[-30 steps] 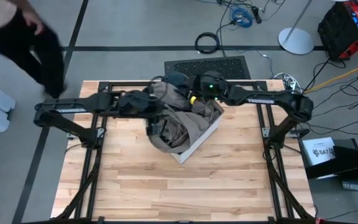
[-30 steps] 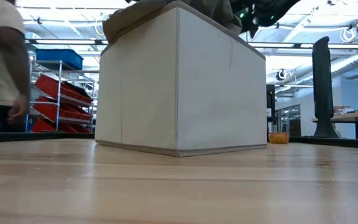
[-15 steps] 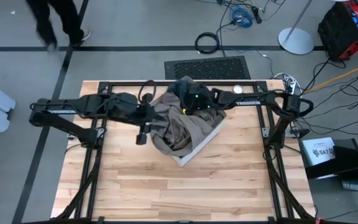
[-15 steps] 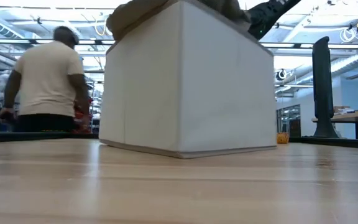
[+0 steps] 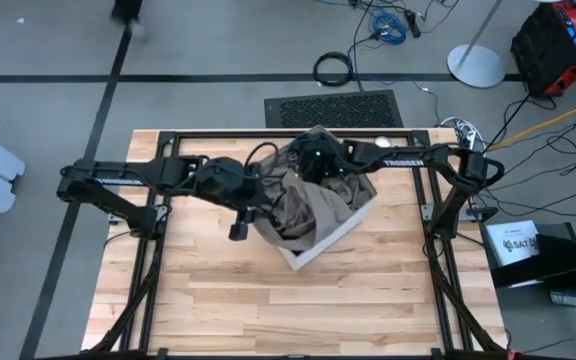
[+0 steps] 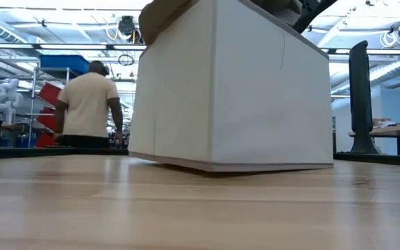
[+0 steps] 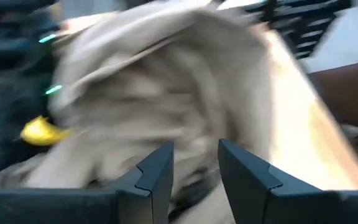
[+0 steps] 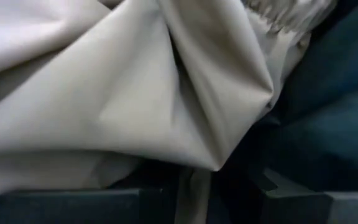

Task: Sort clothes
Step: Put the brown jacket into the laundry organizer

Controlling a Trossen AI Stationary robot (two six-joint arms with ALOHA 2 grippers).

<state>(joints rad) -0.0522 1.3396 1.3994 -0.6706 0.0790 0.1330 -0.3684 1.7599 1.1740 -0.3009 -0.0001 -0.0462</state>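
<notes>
box (image 5: 320, 245): white fabric-sided, centre of high view, on wooden table (image 5: 208, 300) | taupe-brown garment (image 5: 303, 208): heaped in box, spilling over its rim | left gripper (image 7: 194, 168): at box's left edge, fingers narrowly apart, fabric between them | right gripper (image 8: 194, 186): over box top, fingers pinching taupe-brown fold | person (image 6: 89, 104): left background, low view

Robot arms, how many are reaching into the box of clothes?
2. The left arm comes from the left, its fingers at the taupe-brown piece. The right arm comes from the right, over the white box. More clothes may be hidden underneath.
</notes>
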